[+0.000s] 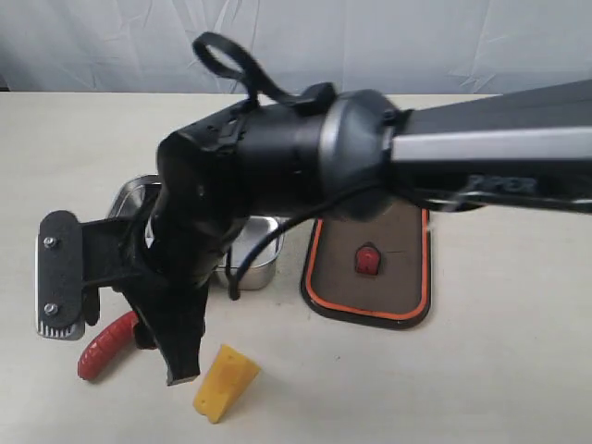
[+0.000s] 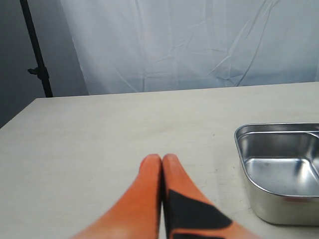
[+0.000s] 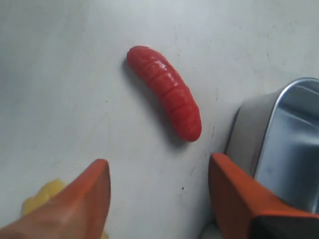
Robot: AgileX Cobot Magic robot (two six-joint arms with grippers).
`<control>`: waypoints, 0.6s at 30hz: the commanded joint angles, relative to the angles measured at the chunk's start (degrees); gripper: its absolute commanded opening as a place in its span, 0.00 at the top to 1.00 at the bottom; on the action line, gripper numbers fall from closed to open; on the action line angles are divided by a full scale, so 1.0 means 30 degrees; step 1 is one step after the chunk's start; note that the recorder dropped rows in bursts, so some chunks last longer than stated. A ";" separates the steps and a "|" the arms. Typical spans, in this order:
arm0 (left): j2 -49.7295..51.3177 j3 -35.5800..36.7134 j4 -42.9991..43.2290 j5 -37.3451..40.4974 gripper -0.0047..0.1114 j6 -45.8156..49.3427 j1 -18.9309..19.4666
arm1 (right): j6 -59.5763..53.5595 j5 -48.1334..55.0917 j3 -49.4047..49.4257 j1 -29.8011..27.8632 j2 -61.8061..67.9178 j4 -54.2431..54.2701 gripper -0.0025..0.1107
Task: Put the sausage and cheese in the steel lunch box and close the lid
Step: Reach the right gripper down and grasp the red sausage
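Note:
The dark red sausage (image 3: 164, 92) lies on the table just beyond my right gripper (image 3: 158, 167), which is open with nothing between its fingers. In the exterior view that gripper (image 1: 165, 356) hangs over the table between the sausage (image 1: 104, 349) and the yellow cheese (image 1: 225, 381). A corner of the cheese (image 3: 42, 196) shows beside one finger. The steel lunch box (image 1: 252, 264) stands behind, mostly hidden by the arm; its wall (image 3: 249, 134) is beside the other finger. The lid (image 1: 370, 268) lies to the box's right, orange rim up. My left gripper (image 2: 162, 159) is shut and holds nothing, raised well above the table.
The right arm (image 1: 370, 162) reaches across from the right and covers much of the exterior view. A white cloth backdrop (image 2: 199, 45) and a black stand (image 2: 37, 55) rise behind the table's far edge.

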 commanded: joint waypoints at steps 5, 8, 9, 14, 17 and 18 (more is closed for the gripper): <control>-0.0110 0.0090 0.0035 -0.0126 0.96 0.0007 0.0124 | -0.0742 0.0614 -0.3117 0.0278 0.2790 -0.0288 0.48; -0.0110 0.0090 0.0035 -0.0126 0.96 0.0007 0.0124 | -0.0870 0.0520 -0.3600 0.0278 0.3344 -0.0144 0.48; -0.0110 0.0090 0.0035 -0.0126 0.96 0.0007 0.0124 | -0.1034 0.0430 -0.3755 0.0278 0.3568 -0.0038 0.48; -0.0110 0.0090 0.0035 -0.0126 0.96 0.0007 0.0124 | -0.1345 0.0124 -0.4346 0.0278 0.4682 0.0598 0.48; -0.0110 0.0090 0.0035 -0.0126 0.96 0.0007 0.0124 | -0.1361 0.0043 -0.4723 0.0278 0.5194 0.0720 0.48; -0.0110 0.0090 0.0035 -0.0126 0.96 0.0007 0.0124 | -0.1361 0.0043 -0.4894 0.0278 0.5407 0.0839 0.48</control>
